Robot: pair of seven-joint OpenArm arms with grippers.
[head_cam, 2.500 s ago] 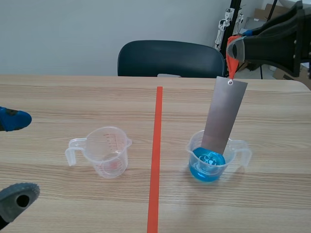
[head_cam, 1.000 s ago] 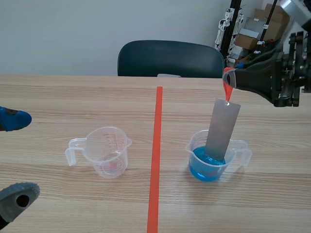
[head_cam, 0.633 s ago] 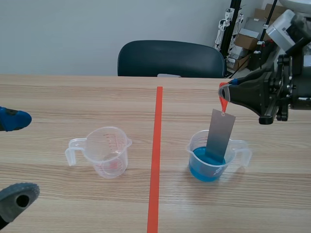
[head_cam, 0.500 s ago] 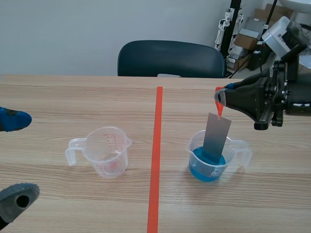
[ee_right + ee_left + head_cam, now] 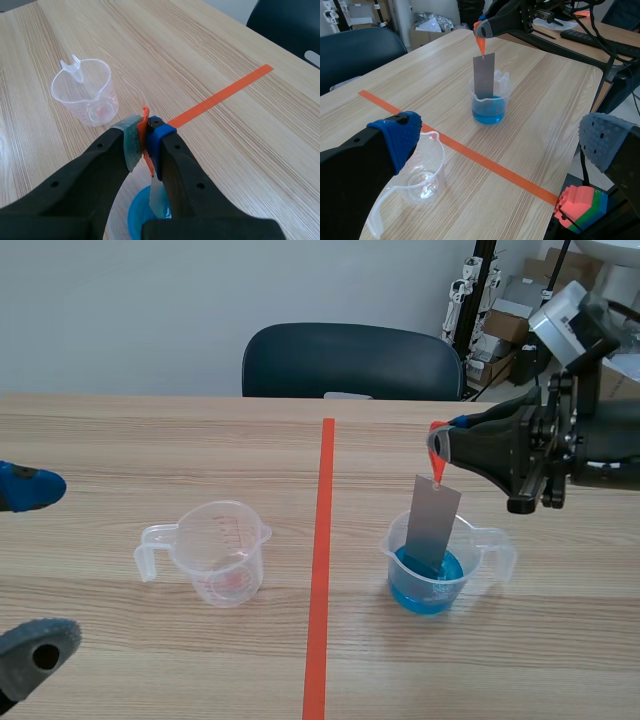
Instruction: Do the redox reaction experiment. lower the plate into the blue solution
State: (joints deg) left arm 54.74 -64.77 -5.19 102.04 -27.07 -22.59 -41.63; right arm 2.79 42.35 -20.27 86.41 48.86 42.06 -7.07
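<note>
Your right claw [image 5: 437,445] was clamped on the orange tab [image 5: 436,458] alone, the metal plate [image 5: 432,525] hanging from it, lower end in the blue solution [image 5: 425,585] in the measuring cup [image 5: 503,552]. A sideways drift could have let the plate lever that light cup over. The right wrist view showed the pinch close up; the left wrist view showed your left claw [image 5: 500,140] spread wide, empty.

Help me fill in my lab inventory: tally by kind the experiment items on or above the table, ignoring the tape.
Measuring cups: 2 (empty cup, cup with blue solution)
Metal plate: 1
Orange tag on the plate's top: 1
Total: 4
</note>
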